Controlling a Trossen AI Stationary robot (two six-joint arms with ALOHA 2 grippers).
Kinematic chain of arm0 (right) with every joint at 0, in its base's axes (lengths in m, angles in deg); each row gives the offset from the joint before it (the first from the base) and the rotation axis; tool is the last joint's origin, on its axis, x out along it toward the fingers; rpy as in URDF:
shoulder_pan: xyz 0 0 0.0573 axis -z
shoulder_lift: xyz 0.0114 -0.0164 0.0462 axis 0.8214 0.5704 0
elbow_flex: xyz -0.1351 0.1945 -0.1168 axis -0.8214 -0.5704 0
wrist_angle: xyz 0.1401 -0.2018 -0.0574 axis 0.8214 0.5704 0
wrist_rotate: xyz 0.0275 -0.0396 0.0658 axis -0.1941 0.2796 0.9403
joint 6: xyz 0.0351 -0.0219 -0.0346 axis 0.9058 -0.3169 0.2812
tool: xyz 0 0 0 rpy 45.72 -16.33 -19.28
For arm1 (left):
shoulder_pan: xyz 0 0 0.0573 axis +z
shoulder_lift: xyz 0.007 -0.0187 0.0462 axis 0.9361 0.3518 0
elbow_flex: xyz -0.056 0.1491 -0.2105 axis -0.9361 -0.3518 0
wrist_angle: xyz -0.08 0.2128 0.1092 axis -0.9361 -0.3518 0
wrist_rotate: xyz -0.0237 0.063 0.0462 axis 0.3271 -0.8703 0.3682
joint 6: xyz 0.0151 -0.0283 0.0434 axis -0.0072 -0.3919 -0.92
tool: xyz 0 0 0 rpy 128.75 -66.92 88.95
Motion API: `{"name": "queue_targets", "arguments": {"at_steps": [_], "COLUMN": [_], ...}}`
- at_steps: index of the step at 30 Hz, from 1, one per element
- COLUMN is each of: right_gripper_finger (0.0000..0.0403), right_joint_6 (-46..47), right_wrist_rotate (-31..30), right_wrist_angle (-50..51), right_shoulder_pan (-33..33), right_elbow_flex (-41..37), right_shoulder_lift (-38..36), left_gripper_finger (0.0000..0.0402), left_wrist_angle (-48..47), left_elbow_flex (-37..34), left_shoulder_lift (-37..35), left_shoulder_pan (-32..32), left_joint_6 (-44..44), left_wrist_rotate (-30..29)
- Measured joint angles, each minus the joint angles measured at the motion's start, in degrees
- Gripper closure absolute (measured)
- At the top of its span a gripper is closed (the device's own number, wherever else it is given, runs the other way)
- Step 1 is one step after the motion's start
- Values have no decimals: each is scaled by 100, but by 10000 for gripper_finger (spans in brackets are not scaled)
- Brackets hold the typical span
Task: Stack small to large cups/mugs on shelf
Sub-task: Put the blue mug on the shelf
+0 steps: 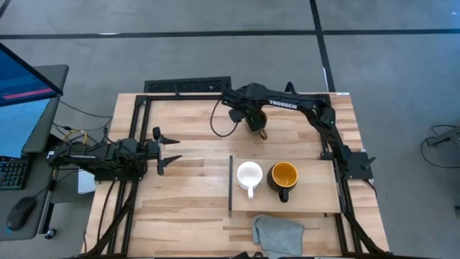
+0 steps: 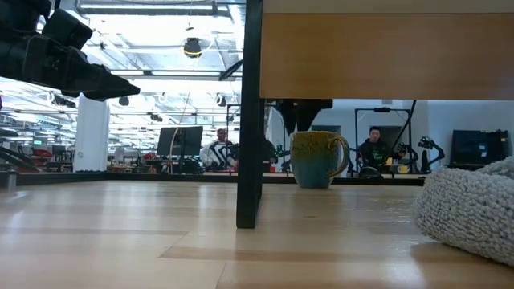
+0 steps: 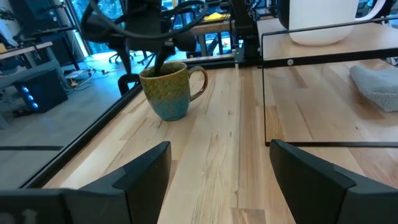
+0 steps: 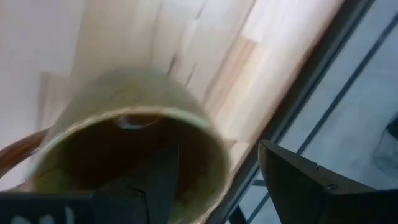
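Observation:
The olive-brown mug (image 3: 168, 90) stands upright on the table's far middle, with its base on the wood (image 2: 317, 159). My right gripper (image 4: 217, 180) comes down on it from above and is open. One finger hangs inside the mug's mouth and the other outside its rim, and no touch shows. The white mug (image 1: 249, 175) and the black mug with the yellow inside (image 1: 284, 176) stand side by side on the light-wood shelf (image 1: 316, 194). My left gripper (image 1: 169, 151) waits open at the table's left.
A grey cloth (image 1: 277, 234) lies at the table's near edge, in front of the shelf. The shelf's dark leg (image 2: 250, 112) stands between the near edge and the olive mug. Bare wood lies between my left gripper and the shelf. People sit in the room beyond the table.

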Motion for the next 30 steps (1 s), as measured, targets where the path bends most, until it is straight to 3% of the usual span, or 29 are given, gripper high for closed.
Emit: {"name": "queue_targets", "arguments": {"at_steps": [7, 21, 30], "right_gripper_finger": [168, 278, 294], "right_joint_6": [-45, -50, 52], "right_wrist_rotate": [-71, -45, 43], "right_wrist_angle": [116, 56, 71], "right_shoulder_pan": [0, 4, 37], "right_elbow_flex": [-20, -9, -9], "right_shoulder_lift": [161, 148, 146], "left_gripper_finger": [136, 136, 136], "left_wrist_angle": [-2, -2, -2], "left_elbow_flex": [0, 0, 1], "left_shoulder_lift": [2, 2, 2], "left_shoulder_pan": [-1, 0, -1], "left_joint_6": [0, 0, 0], "left_wrist_rotate": [2, 2, 2]}}
